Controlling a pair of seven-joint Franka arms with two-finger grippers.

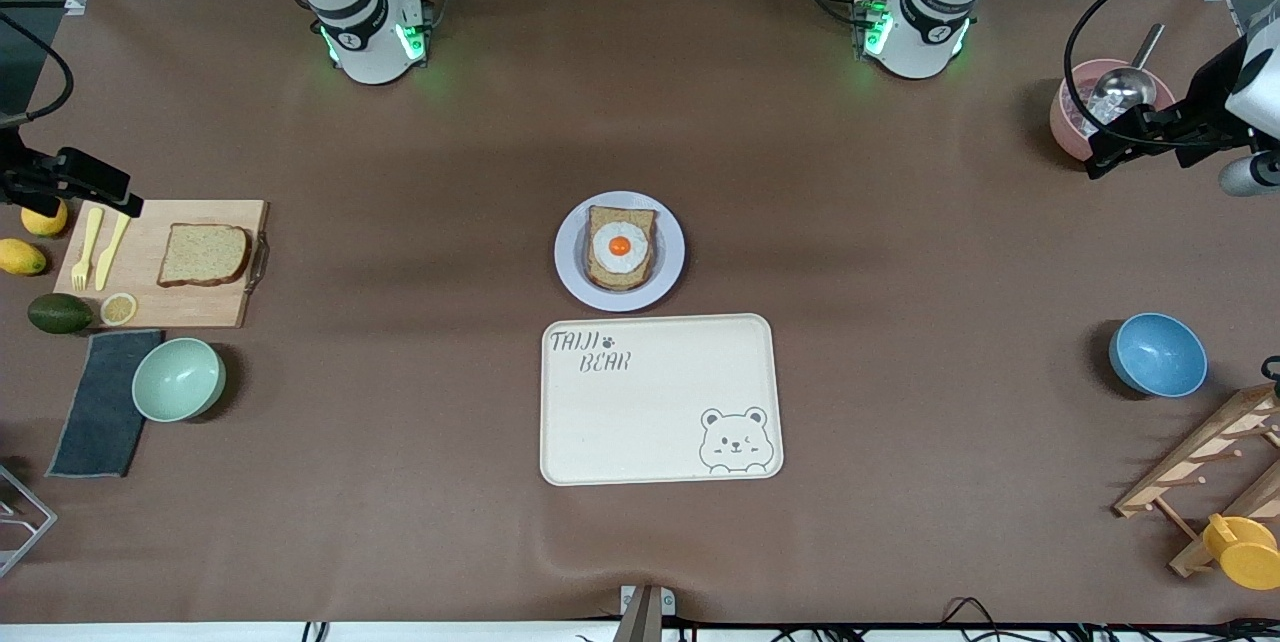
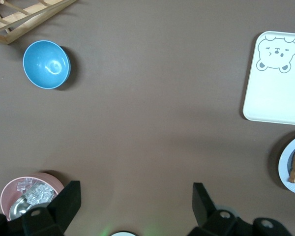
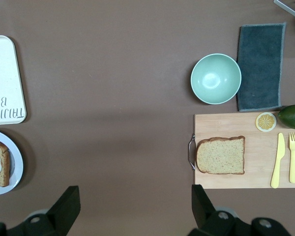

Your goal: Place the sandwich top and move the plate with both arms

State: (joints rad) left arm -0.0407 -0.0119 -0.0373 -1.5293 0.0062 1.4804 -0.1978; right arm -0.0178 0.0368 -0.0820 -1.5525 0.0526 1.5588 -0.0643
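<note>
Both hands [image 2: 132,206] [image 3: 132,206] hang open; speckled brown sandwich top [image 1: 204,255] lies flat on the cutting board [image 1: 160,297].

Showing speckled brown with a darker crust: the sandwich top [image 1: 203,254] on a pale wooden cutting board [image 1: 160,307]. Looking pale lavender-white: the plate [image 1: 570,262], carrying a brown bread slice [image 1: 621,220] under a white fried egg [image 1: 620,247] with an orange yolk. Bearing grey lettering and a grey bear drawing: the cream tray [image 1: 660,402]. Glowing mint green: one bowl [image 1: 178,379]; shining blue: another bowl [image 1: 1157,354].
</note>
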